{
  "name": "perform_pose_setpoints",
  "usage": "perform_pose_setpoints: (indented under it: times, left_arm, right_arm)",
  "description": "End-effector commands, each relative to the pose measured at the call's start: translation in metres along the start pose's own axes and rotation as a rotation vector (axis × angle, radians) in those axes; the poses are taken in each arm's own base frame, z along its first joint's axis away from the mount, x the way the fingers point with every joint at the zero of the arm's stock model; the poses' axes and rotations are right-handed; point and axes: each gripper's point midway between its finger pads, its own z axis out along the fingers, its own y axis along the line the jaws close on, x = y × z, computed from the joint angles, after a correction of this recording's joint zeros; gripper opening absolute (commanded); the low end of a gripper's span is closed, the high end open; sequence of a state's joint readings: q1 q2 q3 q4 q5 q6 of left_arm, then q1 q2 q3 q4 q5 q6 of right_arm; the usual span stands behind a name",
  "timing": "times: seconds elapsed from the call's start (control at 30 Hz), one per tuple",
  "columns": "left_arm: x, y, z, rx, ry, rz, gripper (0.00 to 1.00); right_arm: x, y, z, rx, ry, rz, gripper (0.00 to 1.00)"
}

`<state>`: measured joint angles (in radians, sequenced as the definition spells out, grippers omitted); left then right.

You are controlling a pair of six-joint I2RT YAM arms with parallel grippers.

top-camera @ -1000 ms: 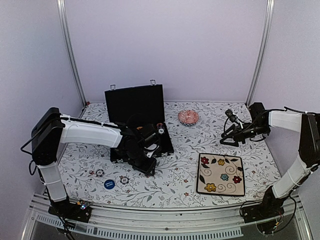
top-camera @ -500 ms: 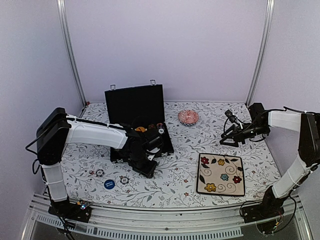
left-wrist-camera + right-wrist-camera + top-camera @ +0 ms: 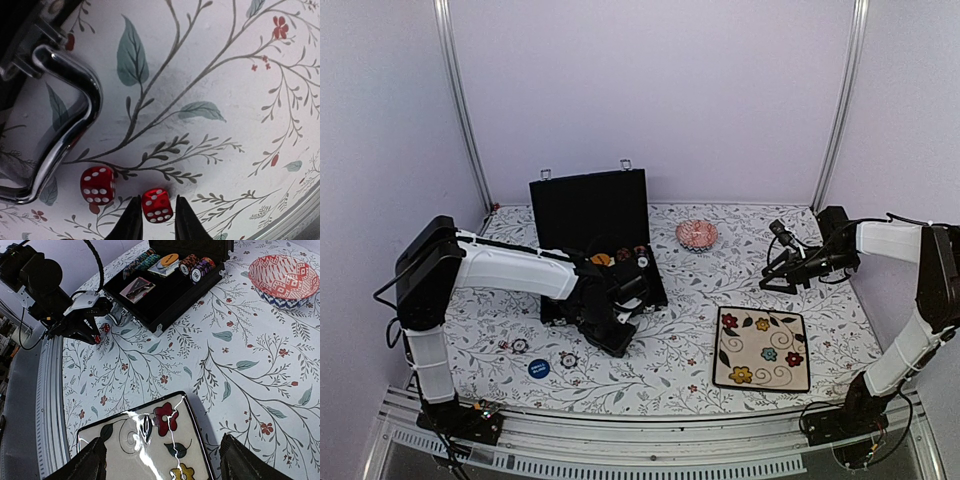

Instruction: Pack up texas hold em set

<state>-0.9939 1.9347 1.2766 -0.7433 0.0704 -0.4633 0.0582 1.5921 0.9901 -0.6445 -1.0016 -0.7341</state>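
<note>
The black case [image 3: 588, 205] stands open at the back left; the right wrist view shows chips [image 3: 192, 266] and cards [image 3: 137, 288] in its tray. In the left wrist view two red dice lie on the cloth beside the case's silver handle [image 3: 70, 125]. My left gripper [image 3: 158, 227] is low over the cloth in front of the case [image 3: 612, 338]. Its jaws straddle one die [image 3: 157, 205], the left touching it and the right a sliver apart. The other die [image 3: 98, 185] lies just left. A blue button [image 3: 538, 367] and two loose chips [image 3: 568, 359] lie near the front. My right gripper [image 3: 167, 465] is wide open and empty.
A cream flowered plate [image 3: 762, 347] lies at the front right, under my right gripper's view [image 3: 150, 440]. A pink patterned bowl [image 3: 697, 234] stands behind it, right of the case. The table's metal front rail [image 3: 650, 440] runs along the near edge.
My left arm has shifted a little forward and right, bringing its gripper down in front of the case. The right arm has not moved.
</note>
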Motion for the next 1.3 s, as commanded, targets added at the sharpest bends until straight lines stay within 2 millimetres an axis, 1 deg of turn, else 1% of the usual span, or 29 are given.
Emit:
perform_pose_setpoints:
  times: [0.0, 0.07, 0.23, 0.33, 0.43, 0.47, 0.57, 0.7, 0.8, 0.9, 0.97, 1.07, 1.17, 1.23, 1.27]
  left_arm:
    - [0.001, -0.006, 0.004, 0.0, 0.013, 0.027, 0.24]
    - [0.001, -0.005, 0.004, 0.0, 0.013, 0.026, 0.24]
    - [-0.003, -0.005, 0.002, -0.007, 0.001, 0.03, 0.18]
    - [-0.006, -0.01, -0.002, 0.01, -0.003, 0.047, 0.16]
    - [-0.016, -0.019, -0.019, 0.038, -0.034, 0.065, 0.14]
    - [-0.021, -0.022, -0.029, 0.048, -0.056, 0.071, 0.14]
    - [-0.035, -0.02, -0.051, 0.027, -0.109, 0.086, 0.14]
    - [-0.056, 0.002, -0.077, -0.03, -0.172, 0.068, 0.14]
    - [-0.07, 0.029, -0.091, -0.052, -0.205, 0.015, 0.14]
    - [-0.082, 0.064, -0.099, -0.077, -0.232, -0.061, 0.15]
    - [-0.089, 0.089, -0.101, -0.102, -0.244, -0.11, 0.15]
    - [-0.098, 0.114, -0.096, -0.121, -0.24, -0.154, 0.15]
    - [-0.106, 0.134, -0.087, -0.135, -0.235, -0.188, 0.15]
    - [-0.112, 0.143, -0.082, -0.136, -0.238, -0.207, 0.15]
    - [-0.116, 0.147, -0.083, -0.138, -0.248, -0.215, 0.15]
  right_arm:
    - [-0.003, 0.001, 0.001, -0.011, -0.002, -0.009, 0.78]
    - [-0.003, 0.0, 0.001, -0.01, -0.002, -0.009, 0.78]
    - [-0.004, 0.001, 0.001, -0.011, -0.004, -0.009, 0.78]
    - [-0.003, 0.0, 0.001, -0.011, -0.003, -0.008, 0.78]
    - [-0.003, 0.0, 0.001, -0.014, -0.003, -0.005, 0.78]
    - [-0.002, 0.001, 0.002, -0.016, -0.002, -0.002, 0.78]
    - [-0.002, 0.0, 0.003, -0.02, -0.002, 0.004, 0.78]
    - [-0.001, -0.002, 0.004, -0.022, 0.0, 0.015, 0.78]
    - [0.0, -0.004, 0.005, -0.023, 0.003, 0.025, 0.78]
    - [0.001, -0.006, 0.008, -0.031, 0.002, 0.042, 0.78]
    - [0.002, -0.008, 0.009, -0.037, 0.003, 0.057, 0.78]
    - [0.003, -0.011, 0.011, -0.038, 0.009, 0.07, 0.78]
    - [0.005, -0.012, 0.012, -0.035, 0.014, 0.074, 0.78]
    - [0.006, -0.013, 0.012, -0.032, 0.018, 0.075, 0.78]
    - [0.006, -0.013, 0.012, -0.031, 0.02, 0.075, 0.78]
